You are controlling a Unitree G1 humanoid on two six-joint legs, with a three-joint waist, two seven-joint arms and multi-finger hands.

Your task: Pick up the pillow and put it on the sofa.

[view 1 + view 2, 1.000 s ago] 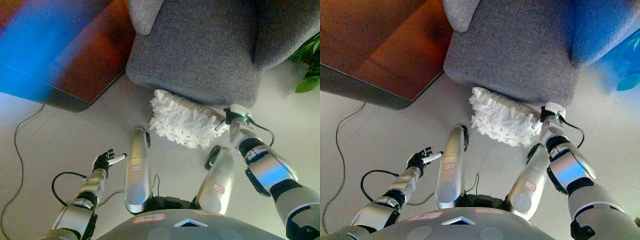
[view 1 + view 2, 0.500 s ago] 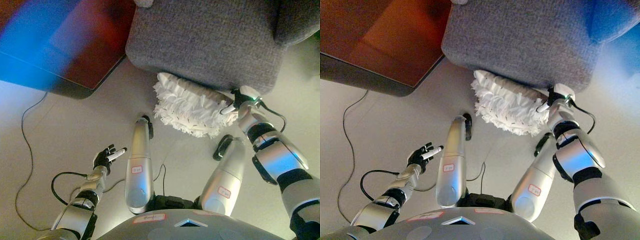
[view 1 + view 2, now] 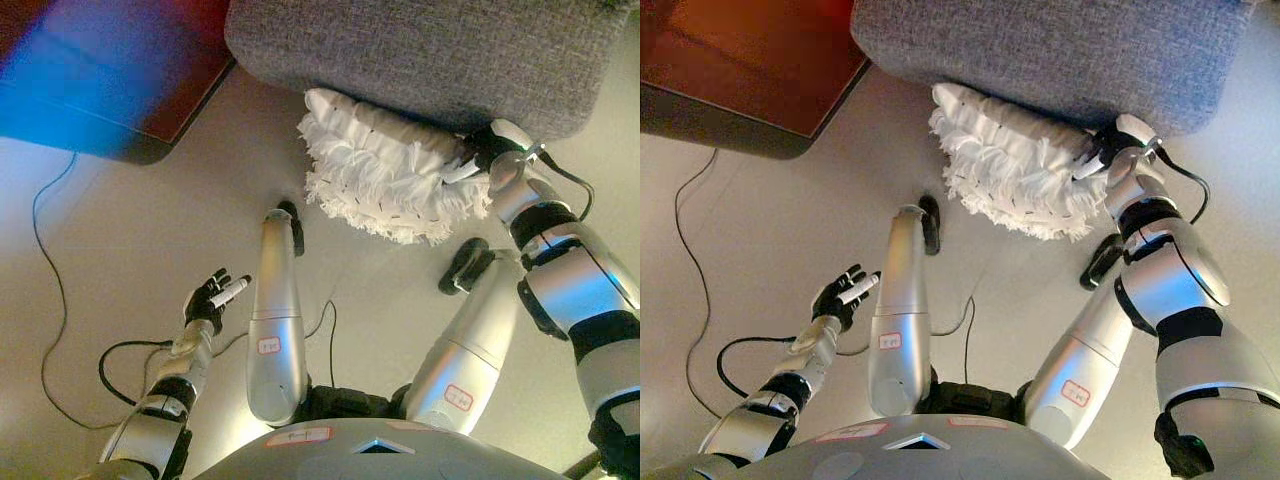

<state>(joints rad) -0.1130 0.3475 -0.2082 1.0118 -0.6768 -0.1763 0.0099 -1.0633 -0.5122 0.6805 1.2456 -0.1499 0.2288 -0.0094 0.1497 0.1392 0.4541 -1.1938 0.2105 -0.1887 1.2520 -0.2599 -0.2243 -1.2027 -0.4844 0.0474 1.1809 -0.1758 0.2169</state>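
Note:
A white ruffled pillow [image 3: 385, 172] lies on the pale floor, pushed up against the front base of the grey sofa [image 3: 420, 50]. My right hand [image 3: 480, 158] rests at the pillow's right end, close under the sofa's edge, partly sunk into the ruffles. My left hand [image 3: 212, 298] hangs over bare floor at the lower left, well away from the pillow, open with its fingers spread and holding nothing.
A dark red-brown low table [image 3: 730, 60] fills the upper left corner, its edge close to the sofa's left end. Pale floor [image 3: 760, 230] stretches between the table and my left arm.
The whole picture has shifted: the camera has come lower and nearer, so the pillow and sofa base look bigger. My right hand stays at the pillow's right end. The left hand has moved lower.

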